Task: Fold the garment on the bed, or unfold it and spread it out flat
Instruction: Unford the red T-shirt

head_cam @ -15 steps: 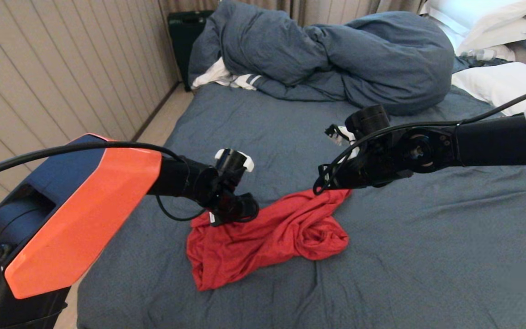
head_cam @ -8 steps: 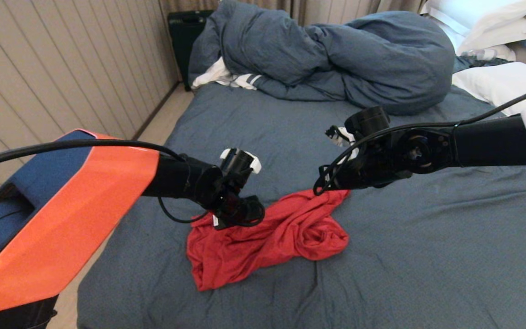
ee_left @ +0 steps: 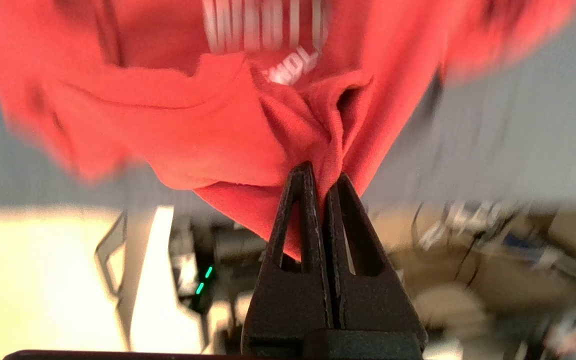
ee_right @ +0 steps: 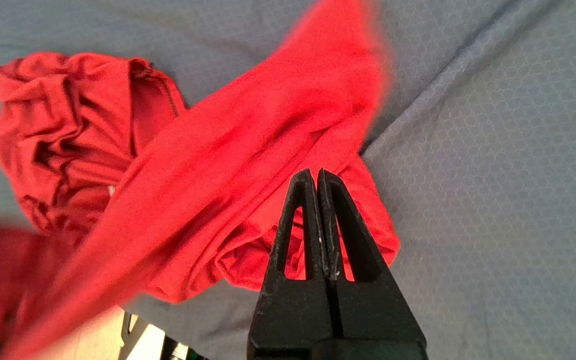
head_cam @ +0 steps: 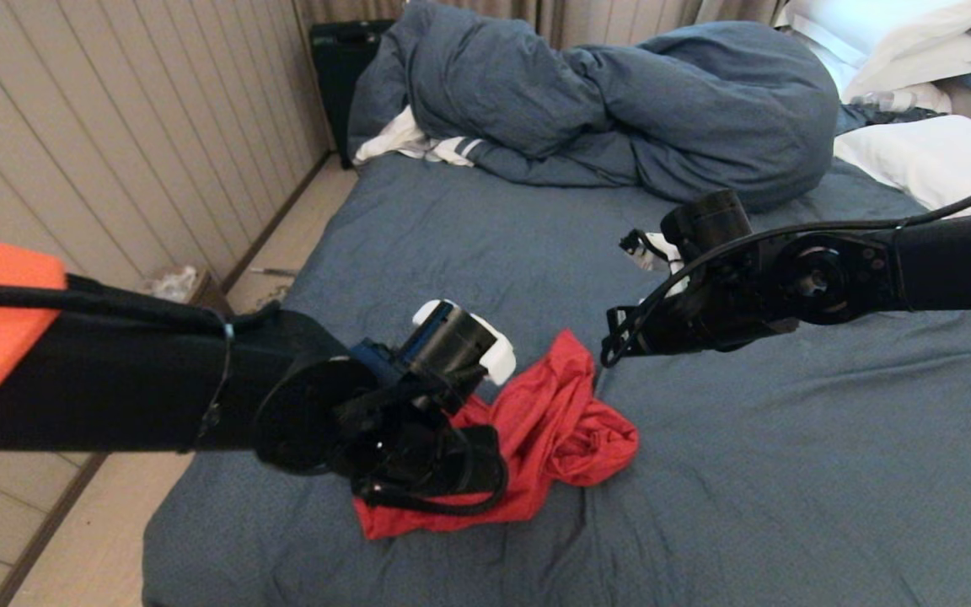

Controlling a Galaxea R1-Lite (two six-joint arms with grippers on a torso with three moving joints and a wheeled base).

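The T-shirt (head_cam: 565,421) lay crumpled in soft, deep folds on the near part of the bed (head_cam: 789,472), whose blue-grey sheet was wrinkled and had a fine woven pattern. The shirt was a thin red knit; in the left wrist view, white printed letters showed on it. The left gripper (ee_left: 323,175) had its two black, pointed, hollow fingers pressed together on a bunched fold of the shirt, lifting that edge above the sheet. The right gripper (ee_right: 316,172) was closed too, its tips meeting with nothing visible between them, and it hung just above the shirt. At the far end a bulky duvet (head_cam: 620,110) was piled in rounded lumps beside smooth white pillows (head_cam: 924,152)
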